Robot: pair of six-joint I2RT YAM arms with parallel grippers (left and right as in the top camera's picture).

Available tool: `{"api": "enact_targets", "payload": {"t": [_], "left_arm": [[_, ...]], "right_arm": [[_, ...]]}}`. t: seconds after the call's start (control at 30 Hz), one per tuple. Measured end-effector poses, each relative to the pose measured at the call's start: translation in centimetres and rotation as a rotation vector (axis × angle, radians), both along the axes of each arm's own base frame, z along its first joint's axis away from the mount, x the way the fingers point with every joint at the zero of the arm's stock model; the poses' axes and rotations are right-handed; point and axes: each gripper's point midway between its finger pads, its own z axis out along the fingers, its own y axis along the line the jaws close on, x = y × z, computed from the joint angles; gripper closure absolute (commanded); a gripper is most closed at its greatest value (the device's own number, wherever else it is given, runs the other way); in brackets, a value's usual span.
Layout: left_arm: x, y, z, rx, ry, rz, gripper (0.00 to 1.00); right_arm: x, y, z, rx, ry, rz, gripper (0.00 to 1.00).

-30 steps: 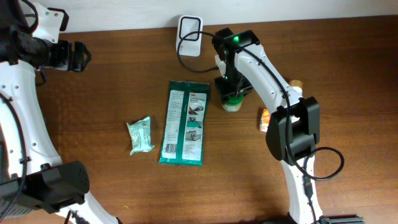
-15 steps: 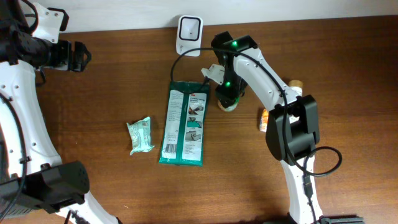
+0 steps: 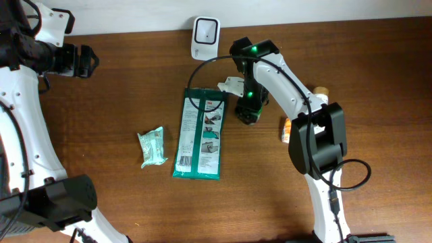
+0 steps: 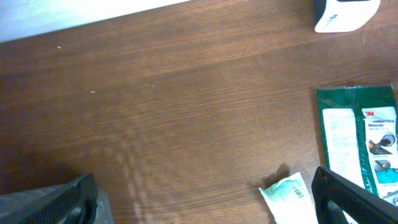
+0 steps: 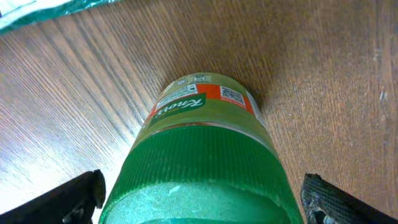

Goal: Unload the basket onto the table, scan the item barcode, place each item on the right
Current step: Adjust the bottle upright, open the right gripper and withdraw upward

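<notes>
One rigid, probably slick jar [image 5: 199,102]; grab the ribbed green cap [image 5: 199,174]. Right gripper [image 5: 208,198] spread wide around it, gripping nothing.

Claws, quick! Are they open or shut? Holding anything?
Left claw: open, holding nothing.
Right claw: open, one finger on each side of the green-lidded jar, not squeezing it.

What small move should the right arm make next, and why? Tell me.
Probably lower the right gripper a little and close it. Its jaws are open on either side of the jar, which stands on the table beside the pack, so nothing grips it.
</notes>
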Motion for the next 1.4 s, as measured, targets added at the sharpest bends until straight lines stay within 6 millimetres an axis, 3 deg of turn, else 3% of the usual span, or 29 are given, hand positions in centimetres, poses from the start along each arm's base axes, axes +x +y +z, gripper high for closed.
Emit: {"api": "enact_targets", "payload": {"t": [0.07, 0.17, 0.23, 0.33, 0.47, 0.53, 0.73, 0.9, 1.1, 1.27, 1.4], "left_arm": [[0.0, 0.0, 0.0, 0.0, 0.0, 0.0, 0.01], [0.0, 0.0, 0.0, 0.0, 0.0, 0.0, 0.01], [0.0, 0.0, 0.0, 0.0, 0.0, 0.0, 0.01], [0.0, 0.0, 0.0, 0.0, 0.0, 0.0, 0.01], [0.0, 0.0, 0.0, 0.0, 0.0, 0.0, 0.01], [0.0, 0.0, 0.0, 0.0, 0.0, 0.0, 0.01], [0.0, 0.0, 0.0, 0.0, 0.0, 0.0, 0.01], [0.0, 0.0, 0.0, 0.0, 0.0, 0.0, 0.01], [0.0, 0.0, 0.0, 0.0, 0.0, 0.0, 0.01], [0.0, 0.0, 0.0, 0.0, 0.0, 0.0, 0.01], [0.0, 0.0, 0.0, 0.0, 0.0, 0.0, 0.01]], "right_arm": [[0.6, 0.1, 1.5, 0.005, -0.042, -0.069, 0.02], [2.2, 0.4, 7.4, 0.064, -0.17, -0.345, 0.01], [2.3, 0.6, 9.0, 0.099, -0.194, -0.469, 0.01], [2.0, 1.3, 8.9, 0.142, -0.16, -0.605, 0.01], [2.2, 1.2, 8.5, 0.152, -0.144, -1.051, 0.02], [2.3, 1.0, 7.8, 0.137, -0.138, -1.136, 0.05], [1.4, 0.4, 2.6, 0.034, -0.079, -1.235, 0.07], [0.6, 0.0, 0.5, -0.008, -0.055, -1.259, 0.29], [0.9, -0.7, 0.8, -0.022, -0.077, -1.175, 0.35], [2.1, -0.7, 5.0, 0.02, -0.116, -0.844, 0.33], [0.5, 0.0, 5.4, 0.052, -0.027, -0.451, 0.27]]}}
